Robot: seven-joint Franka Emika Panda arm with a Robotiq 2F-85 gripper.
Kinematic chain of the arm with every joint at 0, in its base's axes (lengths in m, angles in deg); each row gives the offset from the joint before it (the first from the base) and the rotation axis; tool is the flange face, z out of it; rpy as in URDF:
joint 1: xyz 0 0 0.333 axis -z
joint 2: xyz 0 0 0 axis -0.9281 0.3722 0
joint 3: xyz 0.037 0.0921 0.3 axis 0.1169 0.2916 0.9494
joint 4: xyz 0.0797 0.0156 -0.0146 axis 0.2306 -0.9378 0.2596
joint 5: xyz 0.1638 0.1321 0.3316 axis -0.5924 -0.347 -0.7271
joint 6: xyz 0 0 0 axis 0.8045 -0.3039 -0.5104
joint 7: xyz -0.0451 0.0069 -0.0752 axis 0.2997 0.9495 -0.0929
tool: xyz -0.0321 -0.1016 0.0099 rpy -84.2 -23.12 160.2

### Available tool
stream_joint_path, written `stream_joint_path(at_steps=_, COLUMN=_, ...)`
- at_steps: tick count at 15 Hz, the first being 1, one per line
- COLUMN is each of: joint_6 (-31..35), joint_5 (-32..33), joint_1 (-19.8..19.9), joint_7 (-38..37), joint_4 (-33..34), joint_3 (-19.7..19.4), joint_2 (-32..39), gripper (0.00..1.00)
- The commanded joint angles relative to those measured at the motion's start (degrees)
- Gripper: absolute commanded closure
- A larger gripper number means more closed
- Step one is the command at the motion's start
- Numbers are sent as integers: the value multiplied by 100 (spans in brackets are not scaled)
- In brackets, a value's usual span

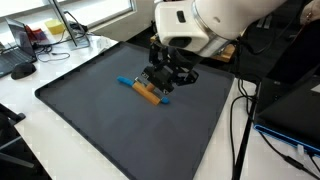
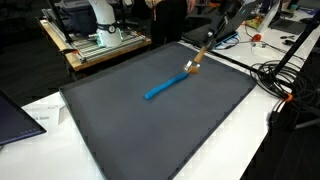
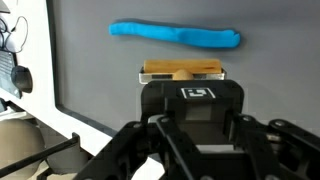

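Observation:
A blue stick-shaped object (image 1: 125, 82) (image 2: 165, 86) (image 3: 175, 35) lies flat on the dark grey mat (image 1: 100, 130) (image 2: 150, 130). Held above the mat is a small tan wooden roller (image 1: 148, 94) (image 2: 194, 65) (image 3: 160, 69). My gripper (image 1: 160, 80) (image 3: 182, 78) stands over the mat, shut on that roller. In the wrist view the roller shows just past the black finger housing, with the blue stick a little beyond it and parallel to it. The fingertips themselves are hidden behind the housing. The roller does not touch the stick.
The mat lies on a white table (image 1: 70, 50). Cables (image 1: 240, 130) (image 2: 275, 80) run along one side of the mat. A laptop (image 2: 15, 115) sits at a table corner, a mouse (image 1: 22, 70) near another, and a cart with equipment (image 2: 95, 30) stands behind.

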Motion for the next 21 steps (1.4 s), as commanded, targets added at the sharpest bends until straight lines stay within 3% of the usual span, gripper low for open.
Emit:
stream_joint_path(at_steps=1, joint_6=178, joint_5=-519, joint_1=260, joint_7=495, joint_4=-210, joint_3=-66, joint_2=-330, gripper=78)
stream_joint_path(at_steps=7, joint_6=880, joint_5=-1264, joint_1=810, joint_7=998, joint_4=-615, joint_3=-131, joint_2=-697, gripper=78)
stream_joint_path(at_steps=21, joint_6=2264, joint_5=-3164, joint_1=2111, joint_7=2519, joint_4=-2246, joint_3=-155, joint_2=-1702, gripper=78)
